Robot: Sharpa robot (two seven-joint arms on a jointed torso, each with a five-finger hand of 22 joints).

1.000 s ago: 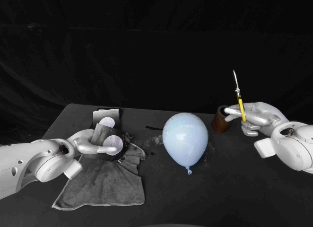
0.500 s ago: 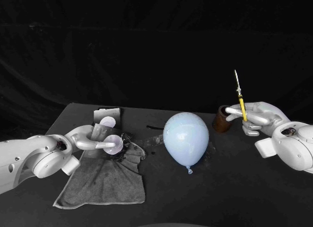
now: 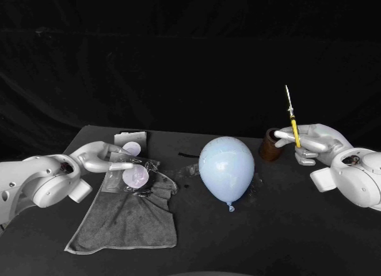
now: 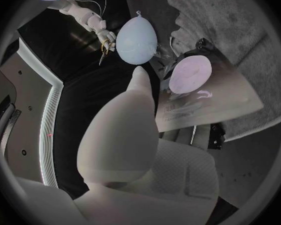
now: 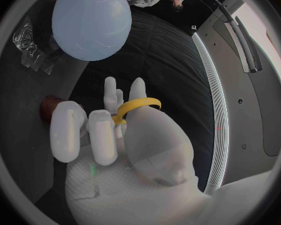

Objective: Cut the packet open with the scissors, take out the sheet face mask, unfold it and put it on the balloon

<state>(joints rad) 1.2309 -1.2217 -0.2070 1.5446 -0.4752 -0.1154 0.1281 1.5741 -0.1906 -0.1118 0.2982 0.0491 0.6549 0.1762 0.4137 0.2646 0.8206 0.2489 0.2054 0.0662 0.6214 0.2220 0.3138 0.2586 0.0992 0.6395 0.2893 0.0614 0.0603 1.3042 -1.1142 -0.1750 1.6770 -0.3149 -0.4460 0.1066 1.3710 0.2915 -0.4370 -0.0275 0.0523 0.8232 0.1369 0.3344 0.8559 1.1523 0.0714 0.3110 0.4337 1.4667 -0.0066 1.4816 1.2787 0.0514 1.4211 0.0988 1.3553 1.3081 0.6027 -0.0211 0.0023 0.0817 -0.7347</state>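
In the head view the pale blue balloon (image 3: 226,167) lies on the black table (image 3: 315,230), its knot towards the robot, and everything else is best placed from it. On the balloon's left-arm side the silver packet (image 3: 134,176) is held up above a grey cloth (image 3: 124,221). The left robot hand (image 3: 103,158) is at the packet's edge away from the balloon. Its fingers hold the packet. On the balloon's other side the right robot hand (image 3: 311,144) is clenched round the yellow-handled scissors (image 3: 293,129). The blades point straight up, probably to keep the tips off the balloon until the packet is offered. A brown cup (image 3: 269,146) stands between that hand and the balloon. The left wrist view shows the packet beside the hand's finger, one edge hidden behind the palm, with the balloon beyond. The right wrist view shows a finger through the yellow loop, a firm hold, and bare table towards the balloon. The open room for cutting looks to be on the balloon's robot-facing side.
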